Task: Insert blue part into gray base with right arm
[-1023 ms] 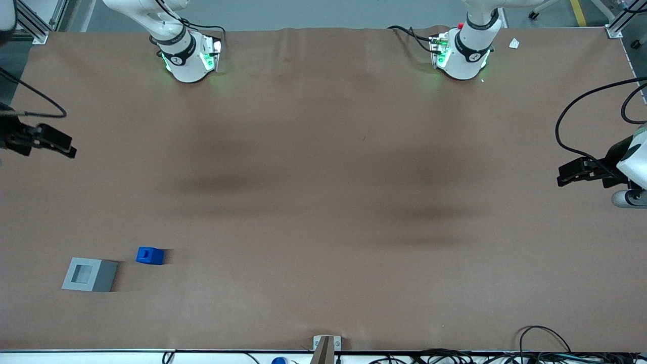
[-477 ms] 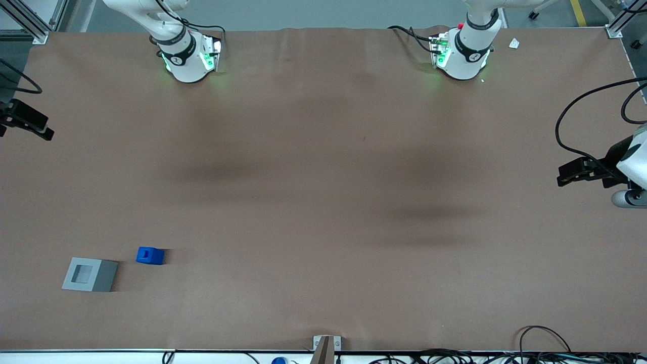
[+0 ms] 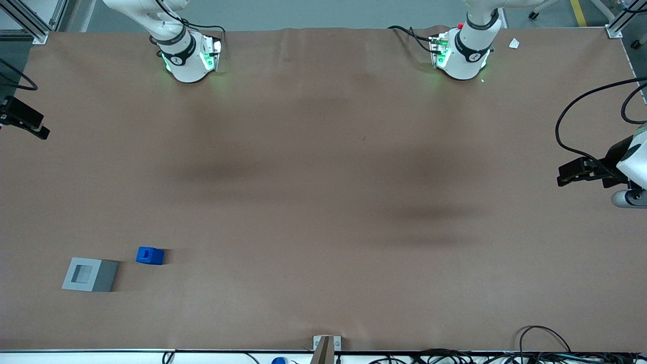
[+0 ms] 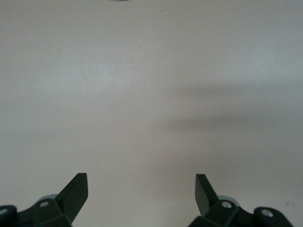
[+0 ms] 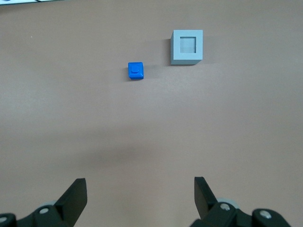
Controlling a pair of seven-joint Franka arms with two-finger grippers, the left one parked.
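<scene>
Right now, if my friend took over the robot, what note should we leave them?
Gripper: open, holding nothing, up over bare table at the working arm's end, farther from the front camera than both parts.
Blue part: on the table, beside the gray base, not touching it.
Gray base: upright, its socket empty.
Done: nothing yet.
Left: pick up the blue part and put it into the socket.

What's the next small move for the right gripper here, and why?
Probably carry the gripper down over the blue part. Its fingers are open and hold nothing, and it hangs well clear at the working arm's end of the table. The blue part sits loose on the table beside the gray base, apart from it, and the base's socket is unfilled.
</scene>
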